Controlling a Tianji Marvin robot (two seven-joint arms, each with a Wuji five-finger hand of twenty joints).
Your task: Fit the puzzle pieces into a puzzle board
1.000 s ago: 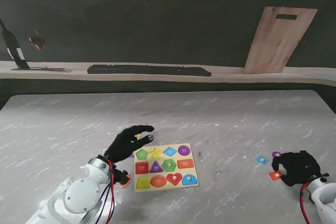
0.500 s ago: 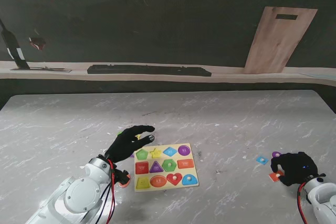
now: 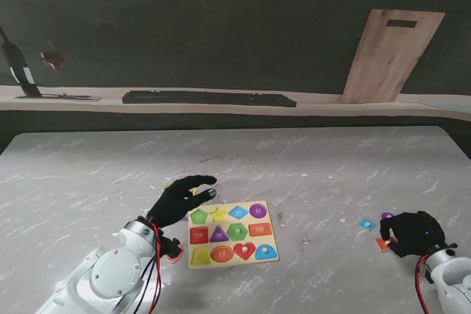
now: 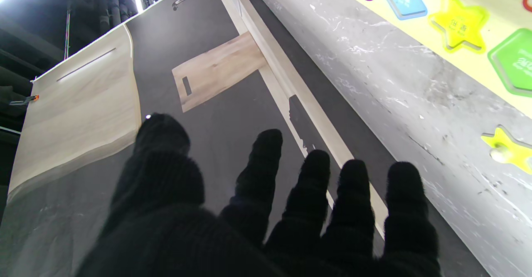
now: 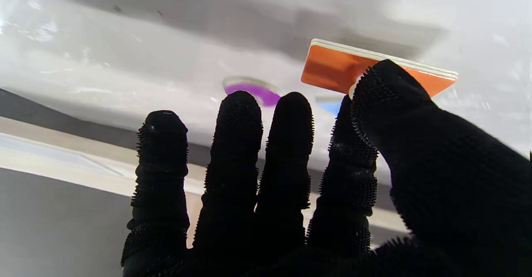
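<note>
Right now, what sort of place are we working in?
Probably a lab or workshop bench, not a home: a marble-patterned table, a black ragged-edged strip on the wooden ledge behind it, and a wooden cutting board leaning against a dark wall.

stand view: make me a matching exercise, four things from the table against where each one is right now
Things
1. puzzle board
2. orange piece
3. blue piece
4. loose yellow star

Places
A. at the right hand's thumb
B. by the left hand's fingertips, off the board
C. lying alone on the table, left of the right hand and a little farther from me
D. near the middle of the table, right of the left hand

Pairs: 1-D, 2-A, 3-C, 4-B
</note>
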